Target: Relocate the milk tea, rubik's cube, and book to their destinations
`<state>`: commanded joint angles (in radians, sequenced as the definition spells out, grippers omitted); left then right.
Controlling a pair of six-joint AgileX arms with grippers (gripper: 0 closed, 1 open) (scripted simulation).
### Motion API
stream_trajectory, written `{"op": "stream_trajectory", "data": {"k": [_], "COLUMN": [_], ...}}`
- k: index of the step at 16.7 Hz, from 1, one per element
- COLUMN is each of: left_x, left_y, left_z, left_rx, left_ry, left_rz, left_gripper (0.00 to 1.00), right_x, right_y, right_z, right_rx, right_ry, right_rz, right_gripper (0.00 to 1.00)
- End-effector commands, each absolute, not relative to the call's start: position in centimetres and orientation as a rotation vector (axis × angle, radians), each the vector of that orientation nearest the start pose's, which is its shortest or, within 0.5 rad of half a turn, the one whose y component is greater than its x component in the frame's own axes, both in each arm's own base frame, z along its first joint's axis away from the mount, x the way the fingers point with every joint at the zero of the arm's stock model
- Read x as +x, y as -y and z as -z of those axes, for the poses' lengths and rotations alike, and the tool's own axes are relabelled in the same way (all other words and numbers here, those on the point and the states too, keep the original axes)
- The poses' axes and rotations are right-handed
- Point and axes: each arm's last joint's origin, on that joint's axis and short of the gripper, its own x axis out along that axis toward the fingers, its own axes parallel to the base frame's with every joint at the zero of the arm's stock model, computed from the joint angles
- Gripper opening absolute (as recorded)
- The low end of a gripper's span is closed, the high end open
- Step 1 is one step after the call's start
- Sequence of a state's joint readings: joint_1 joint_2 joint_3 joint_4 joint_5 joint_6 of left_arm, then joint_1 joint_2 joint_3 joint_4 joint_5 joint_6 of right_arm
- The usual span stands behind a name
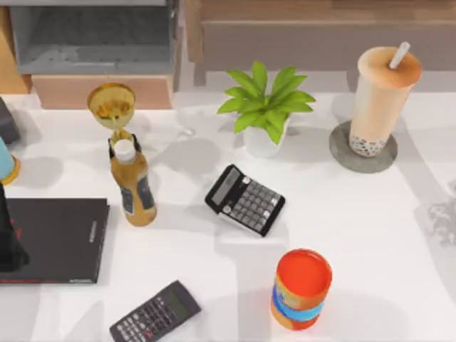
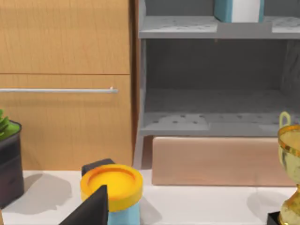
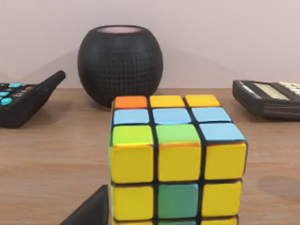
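Observation:
The milk tea [image 1: 385, 92], a tall clear cup with an orange-tan lid and white straw, stands upright on a grey coaster [image 1: 340, 155] at the table's back right. Seen through the left wrist view, the light-blue book [image 2: 238, 9] stands on the upper level of a grey shelf [image 2: 211, 122]. The rubik's cube [image 3: 176, 159] rests on a wooden surface, close in front of the right wrist camera, and a dark part of my right gripper [image 3: 89, 211] shows just beside it. My left arm [image 1: 8, 246] is at the table's left edge, over a thin black book [image 1: 60, 239].
A potted plant [image 1: 263, 107], two calculators [image 1: 244, 199] [image 1: 154, 313], an orange-and-blue can [image 1: 303, 288], an amber bottle [image 1: 132, 184] and a gold trophy [image 1: 112, 105] stand on the white table. A yellow-lidded blue container [image 2: 112, 187] is near my left gripper. A black round speaker [image 3: 120, 61] sits behind the cube.

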<state>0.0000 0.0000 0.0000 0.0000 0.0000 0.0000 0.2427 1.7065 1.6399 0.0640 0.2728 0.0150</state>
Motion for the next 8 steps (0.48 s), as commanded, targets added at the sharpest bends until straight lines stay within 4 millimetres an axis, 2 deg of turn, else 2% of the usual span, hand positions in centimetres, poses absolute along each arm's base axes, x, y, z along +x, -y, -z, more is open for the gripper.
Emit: {"op": "stream_trajectory", "data": {"k": [2, 5, 8], "left_x": [10.6, 10.6, 10.6], "left_y": [0.1, 0.1, 0.1], "left_z": [-16.0, -16.0, -16.0], "left_rx": [0.0, 0.0, 0.0], "left_ry": [0.0, 0.0, 0.0], "left_rz": [0.0, 0.0, 0.0], "left_gripper": [1.0, 1.0, 1.0], "right_x": [36.6, 30.0, 22.3], "right_y": [-8.0, -5.4, -2.9], "right_z": [-40.7, -40.3, -37.5], "right_rx": [-0.002, -0.001, 0.002], "right_ry": [-0.001, 0.003, 0.017], "right_rz": [0.014, 0.016, 0.016], "right_gripper": [1.0, 1.0, 1.0]}}
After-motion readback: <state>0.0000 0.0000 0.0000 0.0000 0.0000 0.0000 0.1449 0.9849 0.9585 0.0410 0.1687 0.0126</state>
